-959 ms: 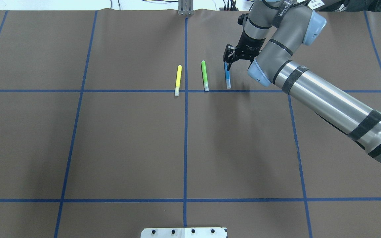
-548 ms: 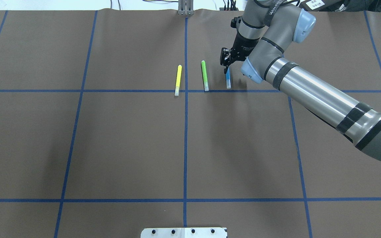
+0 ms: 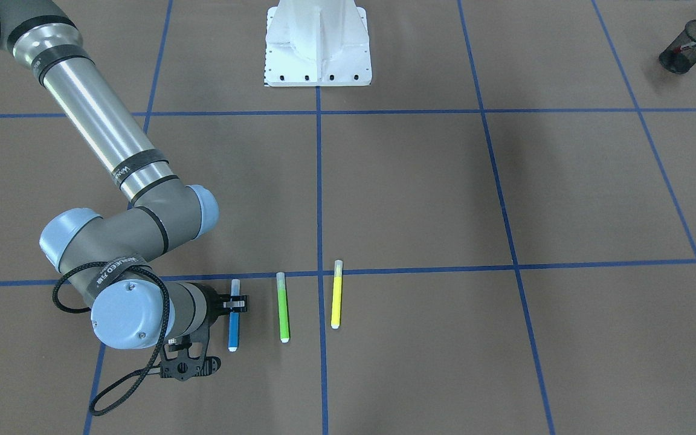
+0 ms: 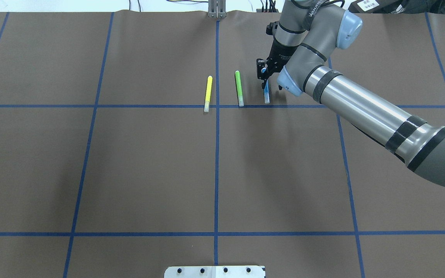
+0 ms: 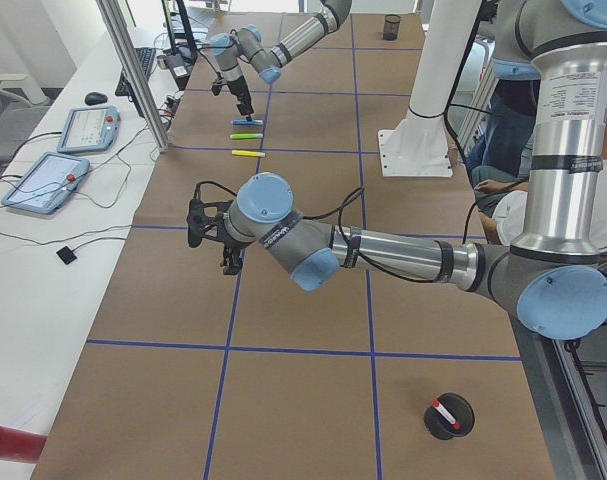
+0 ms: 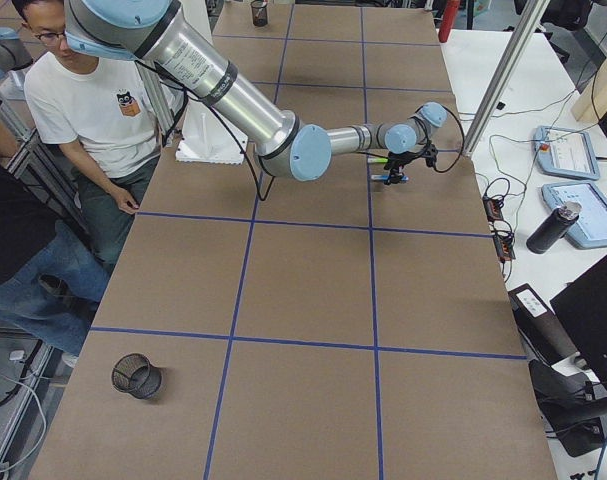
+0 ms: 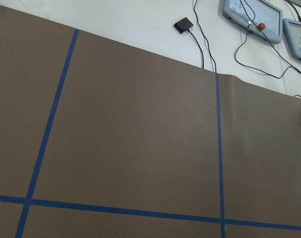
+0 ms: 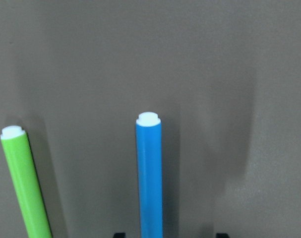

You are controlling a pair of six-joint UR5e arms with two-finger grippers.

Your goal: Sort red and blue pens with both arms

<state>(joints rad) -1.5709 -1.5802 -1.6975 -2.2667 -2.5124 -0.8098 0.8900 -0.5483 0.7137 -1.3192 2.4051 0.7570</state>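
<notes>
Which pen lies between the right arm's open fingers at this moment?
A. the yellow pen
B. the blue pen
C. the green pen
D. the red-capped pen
B: the right wrist view shows the blue pen running between the two fingers, a gap on each side, with the green pen off to one side, outside them.

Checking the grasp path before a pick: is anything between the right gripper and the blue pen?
Nothing visible does. The right gripper is open over the blue pen, one fingertip on each side of the barrel with only bare table in the gaps. The green pen lies alongside, outside the fingers.
</notes>
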